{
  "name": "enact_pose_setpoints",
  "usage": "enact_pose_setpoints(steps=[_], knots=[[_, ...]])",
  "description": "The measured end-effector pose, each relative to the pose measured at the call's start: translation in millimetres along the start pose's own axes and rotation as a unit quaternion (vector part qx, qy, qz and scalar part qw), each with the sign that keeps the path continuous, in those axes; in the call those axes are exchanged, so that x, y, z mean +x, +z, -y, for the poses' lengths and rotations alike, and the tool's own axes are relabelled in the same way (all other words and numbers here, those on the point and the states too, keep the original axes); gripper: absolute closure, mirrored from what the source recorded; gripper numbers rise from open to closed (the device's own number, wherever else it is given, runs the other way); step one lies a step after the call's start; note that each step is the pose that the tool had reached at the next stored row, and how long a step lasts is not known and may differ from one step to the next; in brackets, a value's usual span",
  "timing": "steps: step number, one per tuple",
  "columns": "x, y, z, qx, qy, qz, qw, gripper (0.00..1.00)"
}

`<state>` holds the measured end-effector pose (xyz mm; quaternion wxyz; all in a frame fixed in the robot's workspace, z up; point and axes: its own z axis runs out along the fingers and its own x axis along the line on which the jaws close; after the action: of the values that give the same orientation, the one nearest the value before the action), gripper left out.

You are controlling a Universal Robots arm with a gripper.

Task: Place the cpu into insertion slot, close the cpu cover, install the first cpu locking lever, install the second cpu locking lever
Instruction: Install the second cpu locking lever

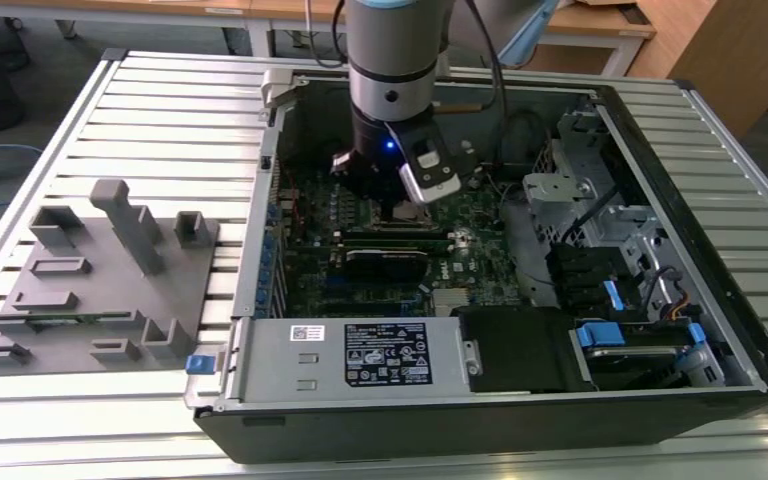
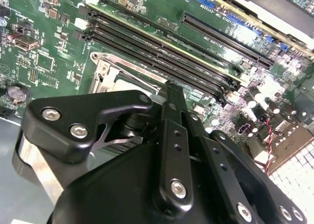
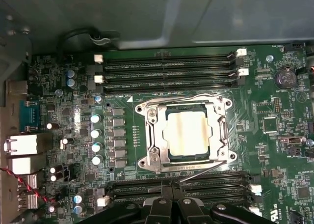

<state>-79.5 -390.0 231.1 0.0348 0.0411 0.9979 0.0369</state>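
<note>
In the first wrist view the cpu (image 3: 191,133), a pale metal square, lies in the insertion slot (image 3: 147,163) on the green board. The silvery cpu cover (image 3: 156,135) lies flat around it. One thin wire locking lever (image 3: 181,97) runs along the socket's far edge. The other lever (image 3: 206,171) slants up off the near edge toward my gripper (image 3: 171,188). The black fingers are pressed together, their tips just beside that lever's free end. In the second wrist view the gripper (image 2: 169,86) points at the socket frame (image 2: 110,69). In the exterior view the gripper (image 1: 411,205) hangs low over the socket.
Long black memory slots (image 3: 167,67) flank the socket on both sides. Capacitors (image 3: 95,140) stand beside it. The labelled power supply box (image 1: 357,355) fills the case's near side. Drive cages and cables (image 1: 624,260) sit at the exterior view's right. A grey fixture (image 1: 91,280) lies outside the case.
</note>
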Motion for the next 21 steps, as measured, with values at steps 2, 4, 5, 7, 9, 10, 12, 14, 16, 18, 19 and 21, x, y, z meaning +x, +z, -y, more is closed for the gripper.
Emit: enact_pose_setpoints(steps=[2,4,5,7,9,10,12,14,16,18,19,21], knots=[[0.2,2.0,0.2,-0.0009,0.0,0.0,1.0,0.89],[0.3,4.0,0.3,-0.002,0.0,-0.0001,1.0,0.89],[0.5,4.9,0.4,-0.0024,0.0,-0.0001,1.0,0.89],[1.1,6.5,0.5,-0.0029,0.0,-0.0002,1.0,0.89],[2.2,8.3,0.7,-0.0032,0.0,-0.0002,1.0,0.89],[4.6,10.2,1.0,-0.0035,0.0,-0.0003,1.0,0.89],[7.7,12.7,1.4,-0.0039,0.0,-0.0003,1.0,0.89],[7.9,14.2,1.4,-0.0044,0.0,-0.0003,1.0,0.89],[8.3,15.6,1.1,-0.0053,0.001,-0.0004,1.0,0.89],[9.0,16.7,0.3,-0.0061,0.001,-0.0005,1.0,0.89],[9.4,17.2,0.1,-0.0066,0.001,-0.0005,1.0,0.89],[10.4,18.1,-0.4,-0.0075,0.001,-0.0005,1.0,0.89]])
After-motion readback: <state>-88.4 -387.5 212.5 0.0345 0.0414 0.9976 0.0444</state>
